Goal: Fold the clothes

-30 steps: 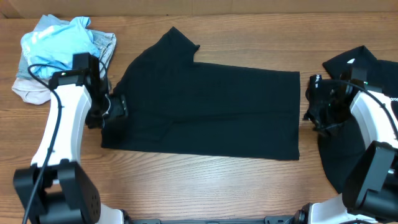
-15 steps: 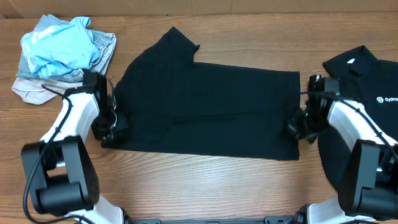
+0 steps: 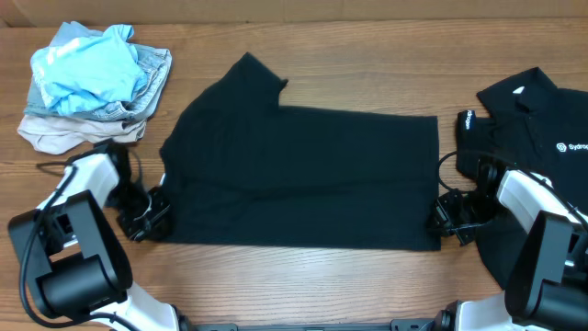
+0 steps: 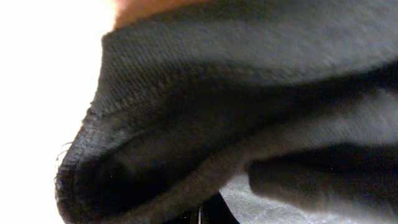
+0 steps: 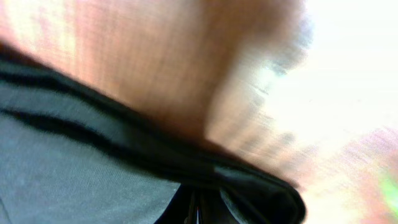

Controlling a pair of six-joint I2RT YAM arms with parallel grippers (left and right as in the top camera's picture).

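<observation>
A plain black short-sleeved shirt (image 3: 303, 175) lies flat across the middle of the table, one sleeve pointing to the far side. My left gripper (image 3: 152, 215) is at its near left corner, shut on the hem. My right gripper (image 3: 442, 217) pinches the near right corner in the same way. In the left wrist view, bunched black cloth (image 4: 236, 106) fills the frame right at the jaws. The right wrist view shows a folded black edge (image 5: 124, 146) running into the shut jaws over wood. A collared black shirt with white lettering (image 3: 542, 138) lies at the right edge.
A heap of light-blue, grey and beige garments (image 3: 92, 78) sits at the far left corner. Bare wooden table (image 3: 303, 276) runs along the front, below the shirt's hem. My right arm lies over the collared shirt.
Both grippers have slid along the shirt's sides toward the front edge and shut on its near corners. The shirt's outline has shifted slightly.
</observation>
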